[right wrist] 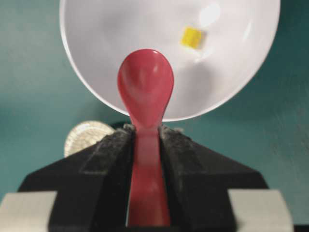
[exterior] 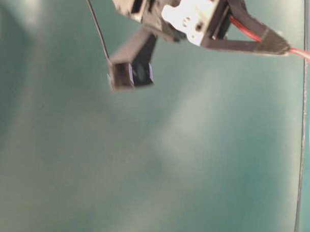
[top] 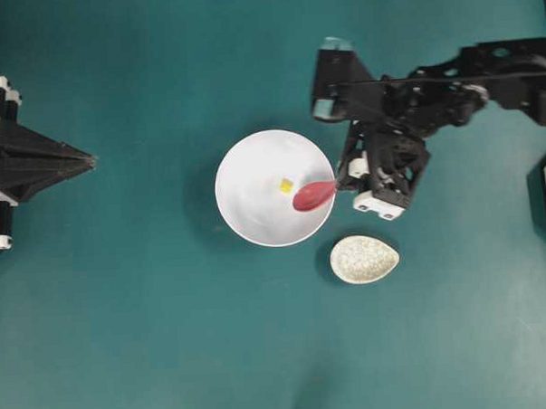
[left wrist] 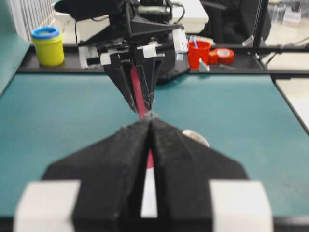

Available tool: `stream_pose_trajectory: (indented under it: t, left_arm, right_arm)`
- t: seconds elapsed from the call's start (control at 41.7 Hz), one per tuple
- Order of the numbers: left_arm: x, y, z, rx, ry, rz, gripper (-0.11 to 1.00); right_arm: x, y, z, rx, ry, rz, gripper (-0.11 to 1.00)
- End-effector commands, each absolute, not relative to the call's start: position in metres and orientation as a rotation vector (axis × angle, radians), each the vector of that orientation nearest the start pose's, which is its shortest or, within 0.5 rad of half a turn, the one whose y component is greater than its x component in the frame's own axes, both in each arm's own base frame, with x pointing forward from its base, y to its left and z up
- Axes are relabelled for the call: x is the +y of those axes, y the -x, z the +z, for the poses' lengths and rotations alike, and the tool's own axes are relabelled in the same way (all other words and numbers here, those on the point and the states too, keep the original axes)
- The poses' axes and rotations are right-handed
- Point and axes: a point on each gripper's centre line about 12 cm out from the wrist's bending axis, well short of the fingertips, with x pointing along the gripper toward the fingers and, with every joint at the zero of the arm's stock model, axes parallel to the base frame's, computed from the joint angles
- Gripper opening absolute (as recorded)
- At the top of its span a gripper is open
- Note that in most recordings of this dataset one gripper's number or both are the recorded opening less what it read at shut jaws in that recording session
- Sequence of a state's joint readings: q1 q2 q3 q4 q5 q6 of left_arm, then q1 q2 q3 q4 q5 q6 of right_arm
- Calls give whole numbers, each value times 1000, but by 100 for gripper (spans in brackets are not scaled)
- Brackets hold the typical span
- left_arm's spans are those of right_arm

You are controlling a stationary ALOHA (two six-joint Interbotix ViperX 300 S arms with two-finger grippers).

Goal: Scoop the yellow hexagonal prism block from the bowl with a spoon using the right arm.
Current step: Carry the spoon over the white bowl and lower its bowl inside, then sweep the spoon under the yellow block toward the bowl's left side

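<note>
- On the green table (top: 152,337), a white bowl (top: 254,183) is set near the middle.
- The right gripper (right wrist: 146,133) is clamped on the spoon (right wrist: 146,89) handle, with the scoop held over the bowl's rim.
- The left gripper (left wrist: 150,123) is closed, well apart from the bowl.
- The speckled rest (top: 364,259) is just beside the bowl.
- The yellow block (top: 287,185) is seen inside the bowl, near the scoop.

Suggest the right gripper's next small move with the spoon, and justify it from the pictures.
Probably lower the spoon and slide its scoop toward the yellow block. The right gripper already holds the handle, and the scoop sits over the bowl rim, beside the block, empty.
</note>
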State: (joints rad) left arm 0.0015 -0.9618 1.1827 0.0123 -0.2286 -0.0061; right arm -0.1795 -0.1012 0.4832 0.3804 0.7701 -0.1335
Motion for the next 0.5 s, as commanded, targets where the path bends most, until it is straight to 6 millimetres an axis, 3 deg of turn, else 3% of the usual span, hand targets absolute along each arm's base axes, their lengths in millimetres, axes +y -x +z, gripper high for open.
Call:
stream_pose_trajectory:
  t: [0.0, 0.479]
  left_arm:
    - [0, -201, 286, -8, -7, -3, 0]
    - [0, -201, 287, -12, -9, -3, 0]
  right_arm:
    - [-38, -364, 231, 1101, -358, -17, 22]
    - [-48, -373, 226, 1173, -330, -84, 22]
